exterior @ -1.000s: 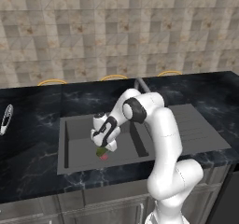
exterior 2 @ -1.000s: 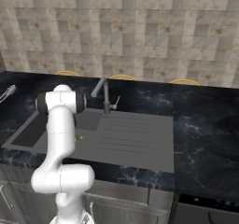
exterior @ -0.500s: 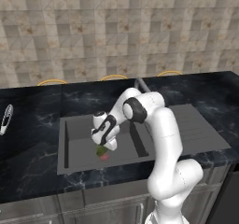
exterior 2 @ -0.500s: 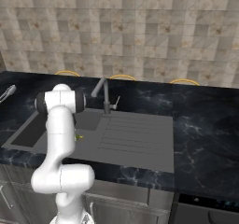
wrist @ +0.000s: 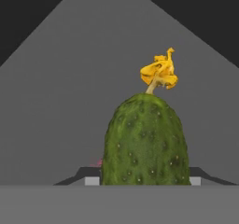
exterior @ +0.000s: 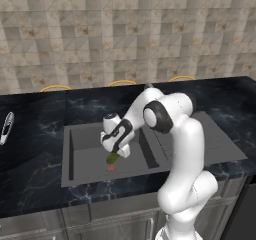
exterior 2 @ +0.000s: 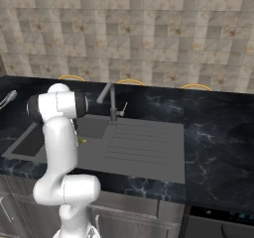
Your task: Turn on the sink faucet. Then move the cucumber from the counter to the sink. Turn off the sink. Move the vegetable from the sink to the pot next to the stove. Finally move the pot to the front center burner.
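Note:
The cucumber (exterior: 113, 157) is small, green and bumpy, with a dried yellow flower at its far tip. It is low in the dark grey sink (exterior: 85, 146), just above the red drain mark (exterior: 110, 168). My gripper (exterior: 116, 151) reaches down into the basin and is shut on the cucumber. In the hand view the cucumber (wrist: 145, 141) fills the gap between my fingertips (wrist: 92, 181). A bit of its yellow (exterior 2: 82, 141) shows beside the arm in the right base view. The dark faucet (exterior 2: 112, 103) stands behind the basin with no water running. The pot and the stove are out of view.
The ribbed drainboard (exterior 2: 134, 143) lies right of the basin. Black marble counter (exterior: 35, 134) surrounds the sink. A slim white-silver utensil (exterior: 6, 126) lies at the far left of the counter. A tiled wall backs the counter.
The jaws have closed in on the cucumber. The arm has shifted a little over the basin.

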